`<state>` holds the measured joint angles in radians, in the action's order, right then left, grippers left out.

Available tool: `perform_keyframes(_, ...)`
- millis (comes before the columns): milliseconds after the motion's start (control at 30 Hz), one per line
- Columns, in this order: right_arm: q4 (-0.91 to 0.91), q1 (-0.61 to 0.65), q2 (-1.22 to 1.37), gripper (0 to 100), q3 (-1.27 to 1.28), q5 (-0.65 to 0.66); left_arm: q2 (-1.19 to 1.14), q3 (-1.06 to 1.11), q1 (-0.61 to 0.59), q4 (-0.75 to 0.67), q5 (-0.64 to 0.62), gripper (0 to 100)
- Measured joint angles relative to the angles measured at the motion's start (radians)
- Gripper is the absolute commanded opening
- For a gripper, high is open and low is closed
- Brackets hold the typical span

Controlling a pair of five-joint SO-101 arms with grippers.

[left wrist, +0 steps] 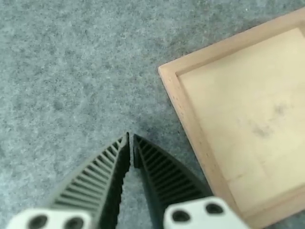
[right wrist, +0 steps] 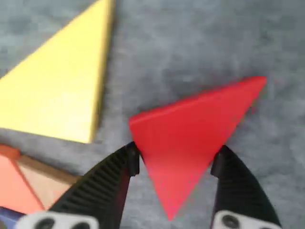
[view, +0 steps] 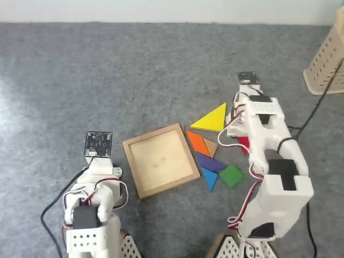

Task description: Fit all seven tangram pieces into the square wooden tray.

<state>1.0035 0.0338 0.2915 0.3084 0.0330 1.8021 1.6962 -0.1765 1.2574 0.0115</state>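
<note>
Grey carpet (right wrist: 190, 47), right end effector (right wrist: 174, 160) clasping red triangle (right wrist: 190, 129)

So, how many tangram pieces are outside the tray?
7: yellow, orange, tan, purple, blue and green clustered beside the tray; red between the jaws of the right gripper.

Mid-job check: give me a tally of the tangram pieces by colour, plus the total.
yellow piece: 1
orange piece: 1
brown piece: 1
purple piece: 1
blue piece: 1
green piece: 1
red piece: 1
Total: 7, none in the tray
</note>
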Motion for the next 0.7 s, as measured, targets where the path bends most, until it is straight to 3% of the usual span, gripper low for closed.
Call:
perform_keyframes(200, 0.107, -0.029, 0.002, 25.1, -0.041, 0.052, 0.000, 0.000, 0.000, 0.000, 0.000, 1)
perform_keyframes(400, 0.244, -0.054, 0.002, 38.0, -0.141, 0.046, 0.000, 0.000, -0.002, 0.000, 0.000, 1)
perform_keyframes(533, 0.252, -0.043, 0.005, 35.1, -0.198, -0.038, 0.000, 0.000, -0.002, 0.000, 0.000, 1)
perform_keyframes(700, 0.226, 0.011, 0.017, 27.0, -0.230, -0.235, 0.000, 0.000, -0.002, 0.000, 0.000, 1)
